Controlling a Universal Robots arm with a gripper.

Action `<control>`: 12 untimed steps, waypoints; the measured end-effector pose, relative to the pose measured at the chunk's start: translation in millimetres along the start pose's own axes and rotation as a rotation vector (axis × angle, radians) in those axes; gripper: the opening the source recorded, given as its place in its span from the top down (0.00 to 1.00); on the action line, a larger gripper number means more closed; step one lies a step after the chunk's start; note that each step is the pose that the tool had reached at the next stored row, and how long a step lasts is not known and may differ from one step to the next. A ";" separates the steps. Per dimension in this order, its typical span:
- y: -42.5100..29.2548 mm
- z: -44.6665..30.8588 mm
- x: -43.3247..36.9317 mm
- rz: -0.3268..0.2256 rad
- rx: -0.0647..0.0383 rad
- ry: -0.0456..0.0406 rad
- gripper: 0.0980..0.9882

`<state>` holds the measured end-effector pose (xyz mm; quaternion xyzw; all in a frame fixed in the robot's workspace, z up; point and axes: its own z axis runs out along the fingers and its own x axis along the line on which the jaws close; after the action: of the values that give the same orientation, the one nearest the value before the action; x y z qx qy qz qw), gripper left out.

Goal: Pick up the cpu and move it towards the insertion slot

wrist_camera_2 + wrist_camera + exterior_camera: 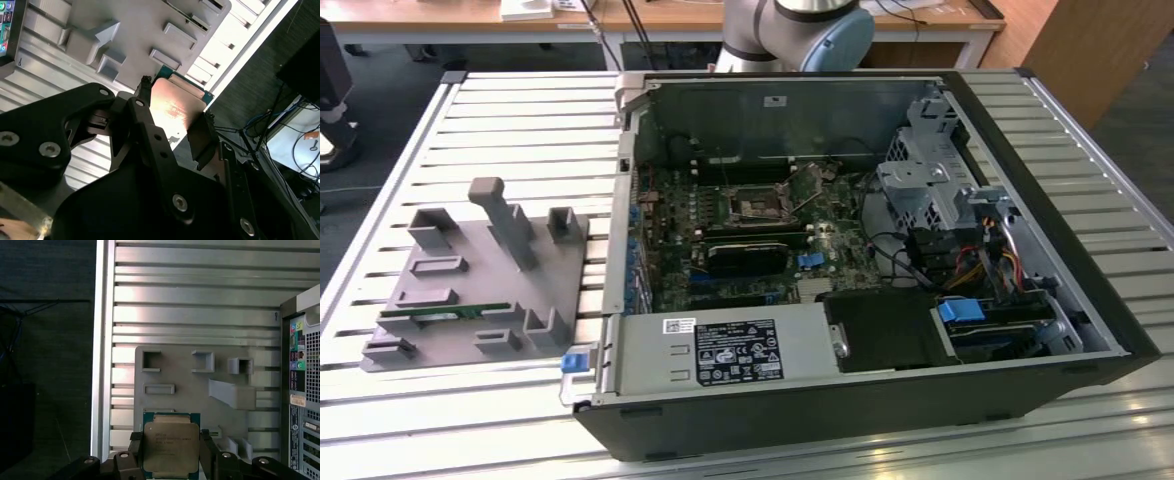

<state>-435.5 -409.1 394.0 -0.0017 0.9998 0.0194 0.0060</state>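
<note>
Tool (pixel 171 454) clamped on the cpu (pixel 170 442), over the grey parts holder (pixel 200 390).
Two black fingers (pixel 136 450) press opposite edges of the chip. It appears to hang clear of the holder, though contact is hard to judge. The holder lies on the slatted surface (pixel 520 120) beside the open computer case (pixel 854 420). The insertion slot (pixel 758 205) sits inside on the board, well apart.

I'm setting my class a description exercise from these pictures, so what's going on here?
The robot arm's gripper is shut on the cpu, with a finger on each of two opposite edges. It holds the chip over the gray parts tray, which lies beside the open computer case. The insertion slot is on the motherboard inside that case, so the chip is not at the slot yet.
</note>
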 end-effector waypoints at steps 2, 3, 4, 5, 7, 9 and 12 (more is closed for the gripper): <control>0.0 0.0 -2.3 0.000 0.000 0.0000 0.51; 0.0 0.0 -3.4 0.000 0.000 0.0000 0.51; 0.0 0.0 -4.5 0.000 0.000 0.0000 0.51; 0.0 0.1 -5.2 0.000 0.000 0.0000 0.51; 0.0 0.1 -6.9 0.000 0.000 0.0000 0.51; -0.1 0.1 -9.3 0.000 0.000 0.0001 0.51; 0.0 0.1 -12.6 0.000 0.000 0.0000 0.51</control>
<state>-422.9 -409.1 394.0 -0.0017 0.9998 0.0196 0.0060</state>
